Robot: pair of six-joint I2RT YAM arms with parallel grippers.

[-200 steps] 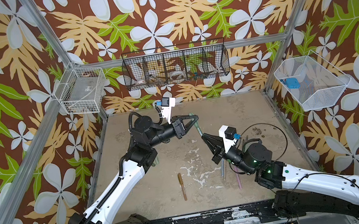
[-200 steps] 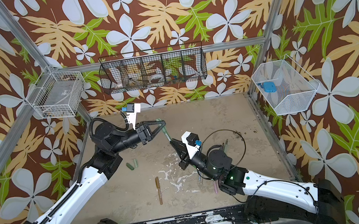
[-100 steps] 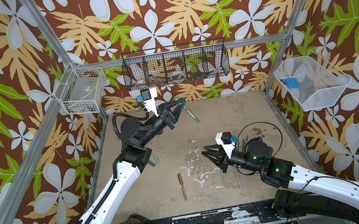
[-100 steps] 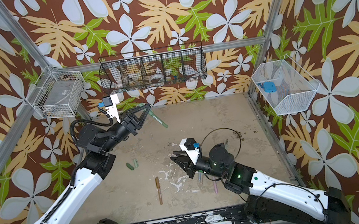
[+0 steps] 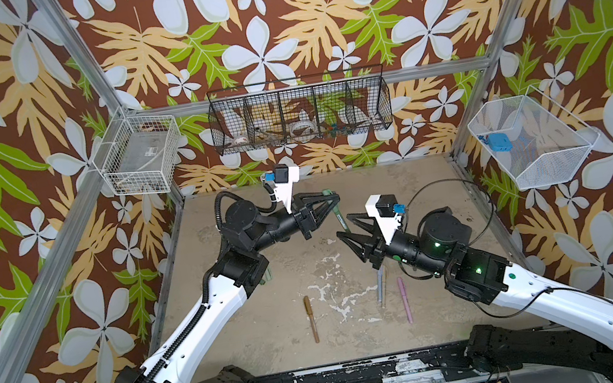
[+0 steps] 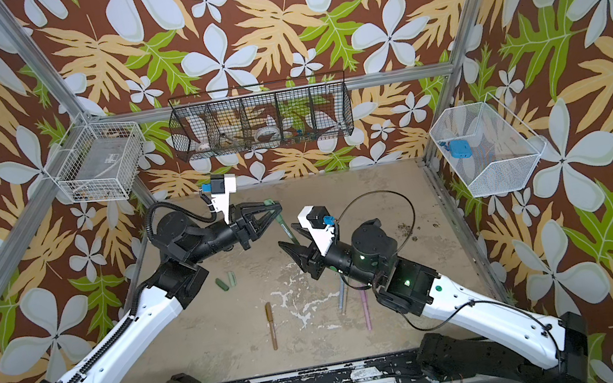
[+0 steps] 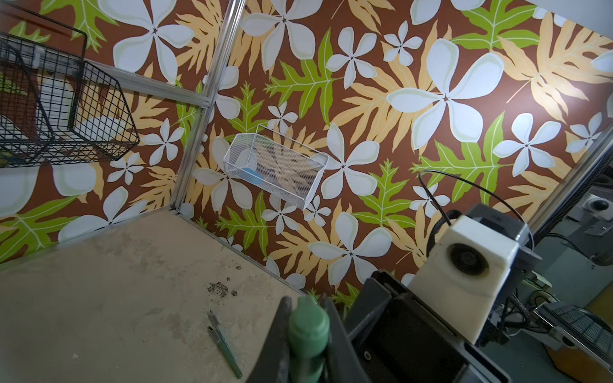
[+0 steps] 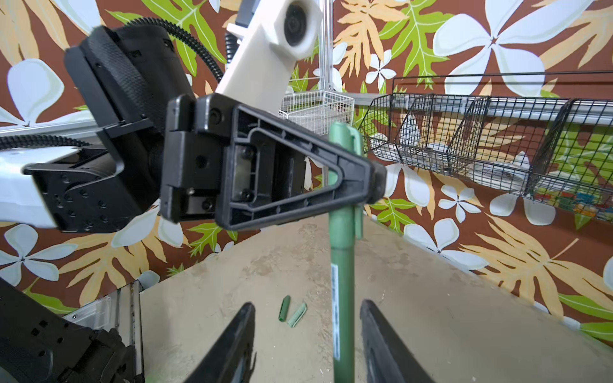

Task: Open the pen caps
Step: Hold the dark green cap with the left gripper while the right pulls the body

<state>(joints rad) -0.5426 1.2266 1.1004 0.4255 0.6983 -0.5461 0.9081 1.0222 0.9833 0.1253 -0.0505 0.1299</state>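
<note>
My left gripper (image 5: 333, 200) (image 6: 278, 208) (image 7: 306, 300) is shut on the cap (image 7: 308, 328) (image 8: 341, 139) of a green pen (image 5: 339, 216) (image 6: 285, 227), held in the air over the back middle of the table. The pen's body (image 8: 343, 282) hangs down between the fingers of my open right gripper (image 5: 344, 226) (image 6: 288, 235) (image 8: 307, 303), with a gap on each side. Two loose pen caps, dark green (image 6: 221, 284) (image 8: 284, 307) and sage green (image 6: 231, 278) (image 8: 297, 315), lie on the table to the left.
A brown pen (image 5: 311, 318) lies capped at the front middle. A light blue pen (image 5: 380, 287) and a pink pen (image 5: 403, 298) lie by my right arm. Uncapped green pen bodies (image 7: 225, 341) lie on the table. Wire baskets (image 5: 300, 115) hang on the walls.
The right gripper has opened and risen so its fingers stand either side of the pen's body. The left gripper swung back-left with the pen, then returned to the middle.
</note>
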